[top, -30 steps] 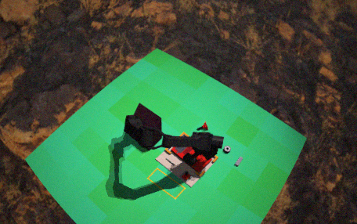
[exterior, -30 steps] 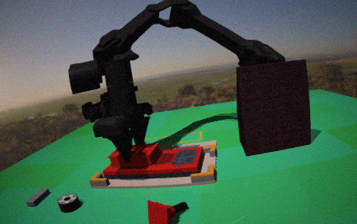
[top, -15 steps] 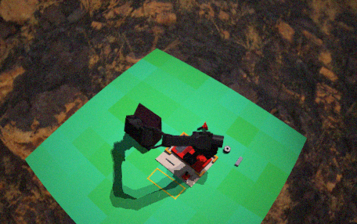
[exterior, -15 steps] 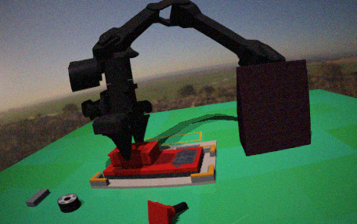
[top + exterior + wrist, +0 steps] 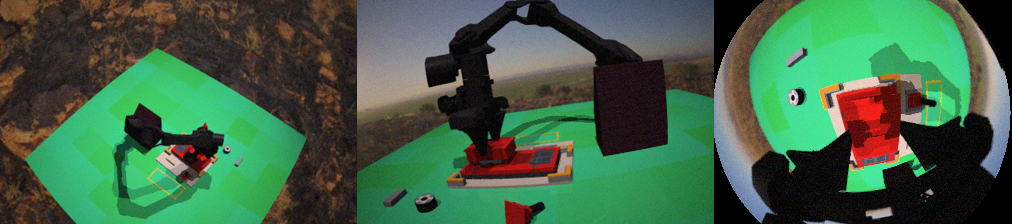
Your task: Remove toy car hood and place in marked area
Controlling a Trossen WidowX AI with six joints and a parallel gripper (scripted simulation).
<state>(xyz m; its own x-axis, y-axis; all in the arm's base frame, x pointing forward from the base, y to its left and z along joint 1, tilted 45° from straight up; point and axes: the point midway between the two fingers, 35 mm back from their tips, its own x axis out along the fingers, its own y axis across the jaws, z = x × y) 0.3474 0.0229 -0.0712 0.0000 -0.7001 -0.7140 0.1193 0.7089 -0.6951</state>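
We see the black gripper (image 5: 483, 146) with its jaws closed wide on the blocky red plastic hood (image 5: 491, 151) of the toy car (image 5: 513, 162). We judge the hood rigid, light and smooth; gripping its flat side faces suits it.

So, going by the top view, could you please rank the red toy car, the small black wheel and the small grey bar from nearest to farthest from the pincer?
1. Red toy car: directly under the pincer, which is shut on its hood.
2. Small black wheel: just off the car's tray.
3. Small grey bar: beyond the wheel, farthest out.
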